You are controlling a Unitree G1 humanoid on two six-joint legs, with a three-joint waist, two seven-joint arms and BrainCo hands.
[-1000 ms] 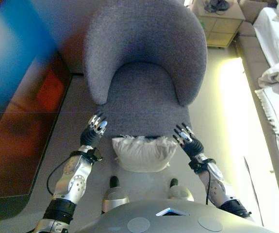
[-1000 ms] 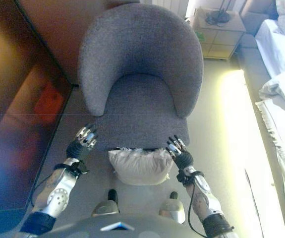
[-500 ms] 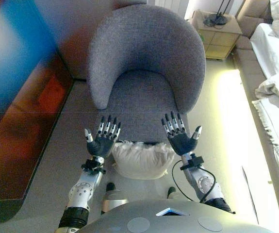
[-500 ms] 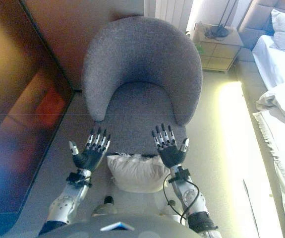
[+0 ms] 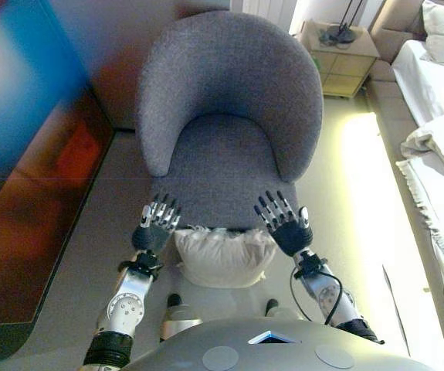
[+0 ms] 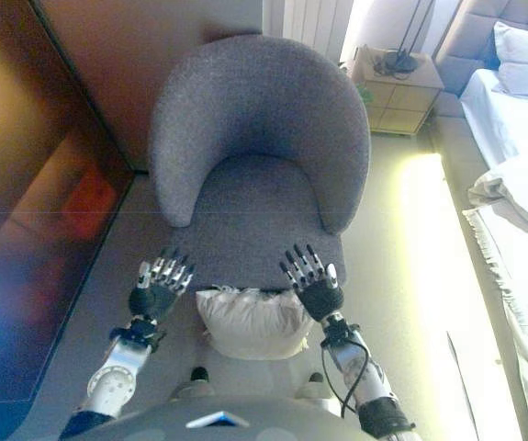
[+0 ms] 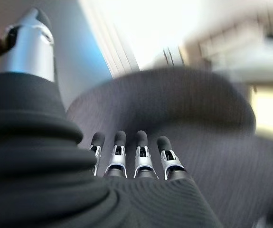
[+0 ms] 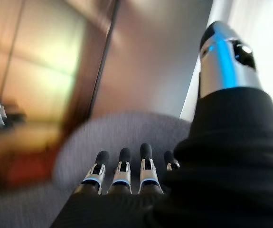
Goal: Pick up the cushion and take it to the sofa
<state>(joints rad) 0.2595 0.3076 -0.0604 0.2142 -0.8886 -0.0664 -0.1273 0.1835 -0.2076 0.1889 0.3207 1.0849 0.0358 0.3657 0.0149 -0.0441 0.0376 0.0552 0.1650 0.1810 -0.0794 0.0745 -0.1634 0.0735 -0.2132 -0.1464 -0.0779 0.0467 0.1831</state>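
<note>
A white cushion (image 5: 222, 256) lies on the floor against the front edge of a grey round-backed armchair (image 5: 229, 116), which is the sofa here. My left hand (image 5: 157, 227) is open beside the cushion's left end, fingers pointing at the chair seat. My right hand (image 5: 285, 225) is open beside the cushion's right end, fingers spread. Neither hand touches the cushion. Each wrist view shows straight fingers, left (image 7: 136, 159) and right (image 8: 122, 173), with the chair beyond and nothing held.
A dark glossy cabinet or screen (image 5: 28, 178) runs along the left. A bedside table (image 5: 337, 58) stands behind the chair at the right. A bed with white bedding (image 5: 438, 147) lies along the right edge. Pale floor (image 5: 353, 201) lies between chair and bed.
The right hand has come up a little, the left has shifted slightly at the same height, and both now sit at the cushion's two ends. The camera has shifted a little. The cushion has not moved.
</note>
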